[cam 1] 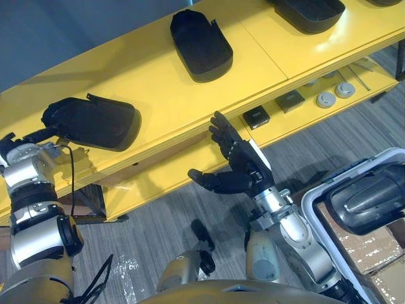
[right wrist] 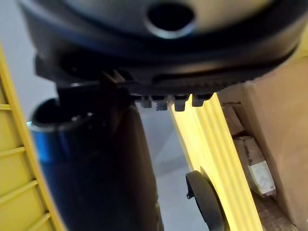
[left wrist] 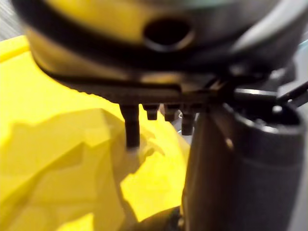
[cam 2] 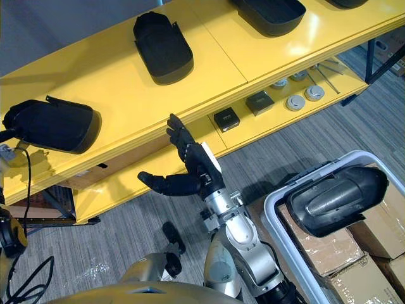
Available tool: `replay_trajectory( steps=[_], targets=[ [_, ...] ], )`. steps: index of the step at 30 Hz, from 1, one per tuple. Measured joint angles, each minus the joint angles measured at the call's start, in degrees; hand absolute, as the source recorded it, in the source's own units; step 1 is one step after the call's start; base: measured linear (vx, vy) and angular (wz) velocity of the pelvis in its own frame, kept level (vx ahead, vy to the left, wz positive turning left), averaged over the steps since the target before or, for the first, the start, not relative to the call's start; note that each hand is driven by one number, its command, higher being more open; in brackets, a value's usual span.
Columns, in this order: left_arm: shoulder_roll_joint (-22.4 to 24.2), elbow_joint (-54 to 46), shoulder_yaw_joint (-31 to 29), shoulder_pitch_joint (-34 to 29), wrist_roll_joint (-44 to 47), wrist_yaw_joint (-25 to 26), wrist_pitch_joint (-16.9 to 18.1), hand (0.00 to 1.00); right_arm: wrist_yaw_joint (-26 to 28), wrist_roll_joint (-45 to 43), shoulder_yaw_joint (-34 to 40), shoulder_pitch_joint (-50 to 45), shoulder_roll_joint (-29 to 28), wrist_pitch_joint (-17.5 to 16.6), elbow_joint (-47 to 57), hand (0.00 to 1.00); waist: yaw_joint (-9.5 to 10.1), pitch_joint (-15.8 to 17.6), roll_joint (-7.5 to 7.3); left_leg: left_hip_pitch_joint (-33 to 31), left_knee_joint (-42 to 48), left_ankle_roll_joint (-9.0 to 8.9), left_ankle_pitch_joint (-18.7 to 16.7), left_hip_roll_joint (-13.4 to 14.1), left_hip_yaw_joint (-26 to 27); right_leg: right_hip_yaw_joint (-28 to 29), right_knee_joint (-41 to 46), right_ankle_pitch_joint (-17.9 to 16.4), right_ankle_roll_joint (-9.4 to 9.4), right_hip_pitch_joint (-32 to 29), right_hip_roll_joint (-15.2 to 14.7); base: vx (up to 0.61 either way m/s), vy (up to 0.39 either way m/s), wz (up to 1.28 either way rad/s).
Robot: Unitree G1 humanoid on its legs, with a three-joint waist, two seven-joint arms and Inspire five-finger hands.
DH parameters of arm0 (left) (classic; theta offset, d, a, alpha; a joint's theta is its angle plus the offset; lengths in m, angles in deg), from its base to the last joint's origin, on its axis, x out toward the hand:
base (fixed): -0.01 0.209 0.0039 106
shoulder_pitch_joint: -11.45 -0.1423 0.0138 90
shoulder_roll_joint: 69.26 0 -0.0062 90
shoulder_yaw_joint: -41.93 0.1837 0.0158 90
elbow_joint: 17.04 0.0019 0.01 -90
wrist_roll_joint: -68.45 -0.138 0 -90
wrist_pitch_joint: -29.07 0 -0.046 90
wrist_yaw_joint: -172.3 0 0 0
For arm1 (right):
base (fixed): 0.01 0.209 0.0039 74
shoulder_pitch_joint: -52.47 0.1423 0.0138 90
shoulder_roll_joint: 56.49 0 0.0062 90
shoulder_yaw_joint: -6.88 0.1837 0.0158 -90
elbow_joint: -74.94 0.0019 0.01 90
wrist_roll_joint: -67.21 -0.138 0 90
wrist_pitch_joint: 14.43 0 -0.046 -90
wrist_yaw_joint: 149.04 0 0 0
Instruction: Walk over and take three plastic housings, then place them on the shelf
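A black plastic housing [cam 1: 95, 121] lies on the top board of the yellow shelf [cam 1: 158, 88], at its left end. My left hand [cam 1: 54, 115] rests against the housing's left end, its fingers [left wrist: 131, 127] relaxed over the yellow board. Three more black housings [cam 1: 201, 44] [cam 1: 310, 12] lie further right on the same board. My right hand [cam 1: 243, 166] hangs open in front of the shelf's edge, fingers spread, holding nothing. Another dark housing [cam 1: 367, 196] sits in a white-rimmed bin [cam 1: 310, 204] at the lower right.
The lower shelf board carries two small black boxes [cam 1: 256, 116] [cam 1: 290, 100] and four round silver discs [cam 1: 325, 99] [cam 1: 345, 89]. Cardboard boxes [cam 1: 373, 253] lie in the bin. A dark block [cam 1: 88, 202] stands on the grey floor under the shelf's left part.
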Motion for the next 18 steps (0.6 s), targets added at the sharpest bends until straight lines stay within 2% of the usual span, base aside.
replay_trajectory(
  steps=[1,2,4,5,7,12,14,16,18],
  targets=[
    [-0.2,-0.1,0.1,0.4,1.1,0.7,1.3,1.00,0.1,0.0,0.0,-0.3,-0.1,0.0,0.0,1.00,-0.01,0.0,0.00,0.0,0.0,0.04,0.0,0.0,0.0,0.0,0.1,0.0,0.00,0.0,0.0,0.05,-0.068,-0.03],
    [-0.8,-1.1,0.9,1.3,2.7,2.5,4.6,1.00,0.9,1.8,0.1,-0.8,-0.4,-0.5,0.0,1.00,-0.13,0.0,-0.01,0.1,0.0,0.54,0.4,-0.1,0.1,0.1,0.1,0.0,0.00,0.0,0.0,0.03,-0.045,-0.02],
    [-1.6,-3.4,3.3,2.3,3.9,4.1,9.1,1.00,2.2,2.6,0.2,-1.0,-0.5,-2.0,0.0,1.00,-0.14,0.0,-0.01,0.1,0.0,0.89,0.6,-0.1,0.1,0.1,0.1,0.1,0.00,0.0,0.0,0.05,-0.054,-0.02],
    [-1.9,-4.3,4.2,2.8,4.2,4.6,10.3,1.00,2.7,3.1,0.2,-1.1,-0.6,-2.7,0.0,1.00,-0.16,0.0,-0.01,0.1,0.0,0.91,0.7,-0.1,0.0,0.2,0.0,0.2,0.00,0.0,0.0,0.06,-0.063,-0.01],
    [-2.4,-6.7,6.4,5.0,4.9,6.3,17.1,1.00,5.1,5.4,0.9,-1.2,-1.7,-5.3,0.0,1.00,-0.15,0.0,-0.01,0.5,-0.1,1.02,0.7,-0.2,-0.2,0.0,-0.1,0.2,0.02,0.6,0.0,0.04,-0.053,0.00],
    [-3.5,-11.6,9.9,4.6,5.3,6.8,25.4,1.00,7.1,11.2,1.5,3.5,-1.6,-11.7,-1.6,1.00,0.34,-1.1,0.08,2.1,-0.2,1.00,0.7,0.1,-1.3,-1.1,-1.6,0.4,0.05,3.4,0.3,0.04,-0.055,0.05],
    [-3.5,-15.0,10.5,2.1,5.3,6.6,27.7,1.00,7.0,11.5,2.1,8.7,-1.3,-13.1,-4.4,1.00,0.96,-1.3,0.12,2.9,-0.2,1.02,0.7,0.2,-2.0,-2.1,-2.5,0.7,0.08,5.0,0.2,0.05,-0.061,0.13],
    [-3.3,-21.7,10.8,-3.9,5.3,5.4,29.3,1.00,6.2,13.3,3.4,13.4,-1.3,-13.6,-7.6,1.00,2.19,-1.9,0.30,3.6,-0.2,1.02,0.7,0.2,-3.1,-3.0,-3.6,1.0,0.33,6.6,0.3,0.04,-0.040,0.22],
    [0.6,-32.5,10.6,-13.3,5.3,3.0,31.7,1.00,4.5,13.6,5.6,16.7,-0.9,-13.6,-11.6,1.00,5.17,-3.8,0.50,4.0,0.0,1.04,0.8,0.2,-5.3,-5.3,-5.1,1.3,0.60,9.1,0.1,0.08,-0.044,0.46]
  ],
)
